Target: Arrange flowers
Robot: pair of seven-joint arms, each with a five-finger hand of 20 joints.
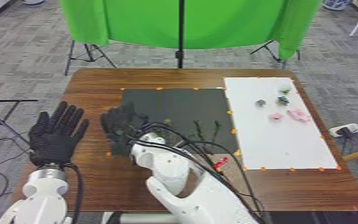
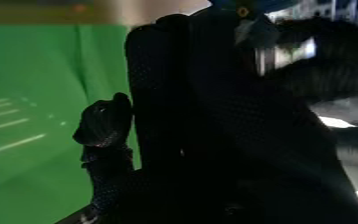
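Nearest in the head view, from just past six o'clock: a white jointed right arm (image 1: 202, 200), trailed by black cables (image 1: 193, 153) across the lower middle of the brown wooden table (image 1: 103, 187). Near seven, a white left arm (image 1: 47, 192), cut off by the bottom edge. Above it, between eight and nine, the black-gloved left hand (image 1: 56, 140): spread open, fingers straight, nothing held. At five, a small red-and-white item (image 1: 221, 162), too small to name, beside the cables.

Towards nine, close to the centre, the black-gloved right hand (image 1: 122, 122): blurred against the dark grey rectangular mat (image 1: 171, 97). In the right wrist view, fingers of the right hand (image 2: 229, 110) straight and close together, thumb apart; perhaps empty, but hard to be sure beside the dim bluish shape (image 2: 257, 34) near the fingertips.

Just off centre towards five, thin green stems (image 1: 215, 131) on the mat, partly hidden by cables.

At three, on the long white sheet (image 1: 255, 142), two pale pink flower heads (image 1: 298, 115). Farther, between two and three, a greyish bloom (image 1: 260, 103), a dark blue-green one (image 1: 283, 100) and a pale green one (image 1: 286, 90).

Beyond, at twelve, a bright green curtain (image 1: 131, 22) behind a black pole (image 1: 181, 35).
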